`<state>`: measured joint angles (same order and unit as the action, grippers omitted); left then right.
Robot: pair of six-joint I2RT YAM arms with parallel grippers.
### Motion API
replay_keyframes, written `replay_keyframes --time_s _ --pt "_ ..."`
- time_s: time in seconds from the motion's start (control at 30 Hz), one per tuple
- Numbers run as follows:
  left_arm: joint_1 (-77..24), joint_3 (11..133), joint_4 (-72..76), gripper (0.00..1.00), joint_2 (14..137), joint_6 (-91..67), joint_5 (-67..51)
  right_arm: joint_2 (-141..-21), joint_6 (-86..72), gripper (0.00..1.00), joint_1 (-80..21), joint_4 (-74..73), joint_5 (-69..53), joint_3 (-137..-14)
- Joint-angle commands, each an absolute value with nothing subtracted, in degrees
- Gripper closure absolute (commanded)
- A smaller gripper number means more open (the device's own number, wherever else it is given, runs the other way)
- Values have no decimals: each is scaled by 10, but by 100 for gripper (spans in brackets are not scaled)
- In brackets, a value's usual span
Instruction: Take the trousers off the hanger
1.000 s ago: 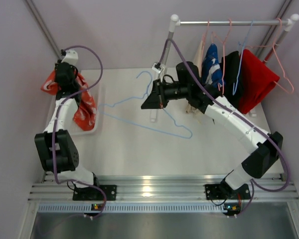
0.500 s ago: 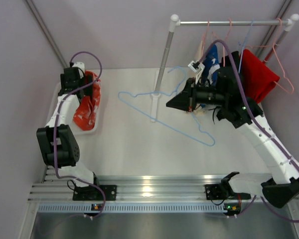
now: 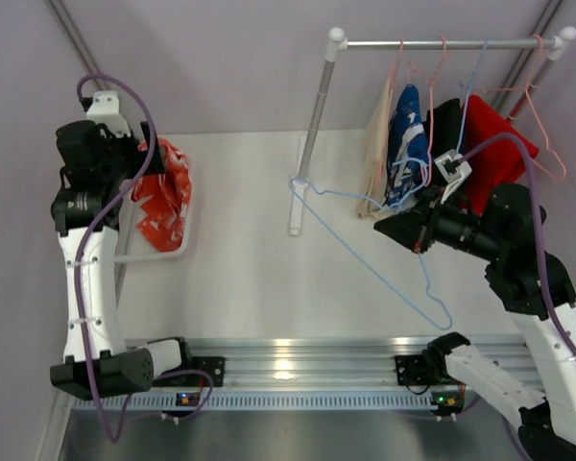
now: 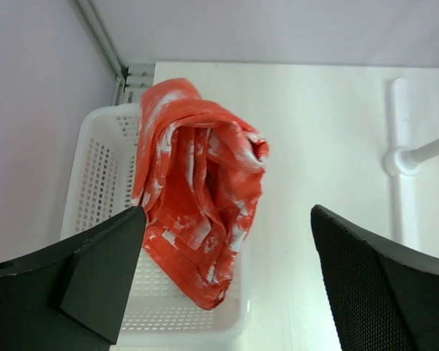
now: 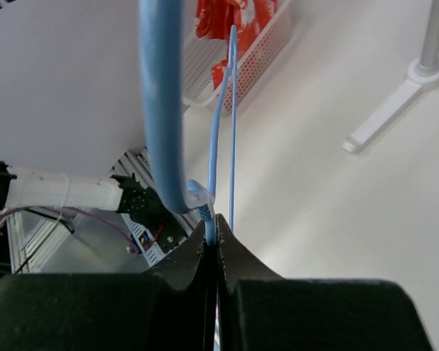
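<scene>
Orange-red trousers with white marks [image 3: 163,197] [image 4: 201,190] lie bunched in the white basket [image 3: 178,252] [image 4: 95,190] at the far left, spilling over its right rim. My left gripper [image 3: 142,156] [image 4: 225,219] hangs open above them, touching nothing. A bare blue wire hanger [image 3: 365,259] [image 5: 161,110] is pinched at its neck by my shut right gripper [image 3: 382,229] [image 5: 212,230], in the air in front of the rack. On the rail [image 3: 442,43] hang beige [image 3: 376,144], blue patterned [image 3: 403,134], black [image 3: 446,134] and red [image 3: 494,154] trousers.
The rack's grey post [image 3: 312,125] stands mid-table on a white foot [image 3: 294,216] [image 4: 399,161]. Pink hangers [image 3: 547,154] and a blue one hang on the rail near the right wall. Side walls close in on both sides.
My left gripper opened, let go of the orange-red trousers into the basket, and rose. My right arm swung the blue hanger rightward and nearer, away from the post.
</scene>
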<state>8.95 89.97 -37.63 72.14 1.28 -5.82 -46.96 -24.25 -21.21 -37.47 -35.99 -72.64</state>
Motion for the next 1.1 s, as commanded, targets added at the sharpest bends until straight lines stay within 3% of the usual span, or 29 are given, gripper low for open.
replay_keyframes --time_s 0.0,0.4,1.07 --pt "91 917 -424 1 695 -17 -105 -449 -252 100 -205 -445 -262 -747" --pt "91 888 -421 1 652 -38 -90 -561 -239 100 -205 -477 -37 -906" --pt "91 856 -400 1 612 -60 -91 -926 -146 100 -238 -366 45 -1227"
